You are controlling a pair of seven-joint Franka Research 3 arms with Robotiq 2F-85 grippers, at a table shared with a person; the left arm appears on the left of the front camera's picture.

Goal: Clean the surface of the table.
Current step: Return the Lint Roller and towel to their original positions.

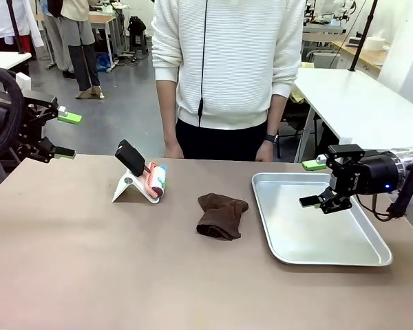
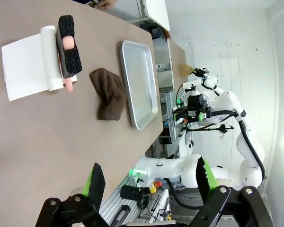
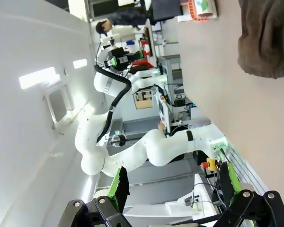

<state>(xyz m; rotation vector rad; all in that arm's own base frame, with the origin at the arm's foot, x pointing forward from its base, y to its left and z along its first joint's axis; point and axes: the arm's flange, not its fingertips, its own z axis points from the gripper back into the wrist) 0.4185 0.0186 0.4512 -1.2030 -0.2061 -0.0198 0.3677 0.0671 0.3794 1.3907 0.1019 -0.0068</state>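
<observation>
One matte taupe surface (image 1: 89, 275) is spanning the whole foreground, carrying one crumpled brown cloth (image 1: 221, 216), one shallow silver metal tray (image 1: 289, 244) with rounded corners, and one lint roller (image 1: 146, 173) on a white folded stand (image 1: 127, 188). Two grippers, left (image 1: 67, 135) and right (image 1: 312, 183), are hovering with fingers spread wide, gripping nothing. One person (image 1: 227, 62) is standing behind.

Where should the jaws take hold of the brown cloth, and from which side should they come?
Come straight down from above and pinch the raised crumpled fold of the brown cloth. It lies in a soft bunched heap on the table, clear of the metal tray, so its edges likely offer little to grip from the side.
</observation>
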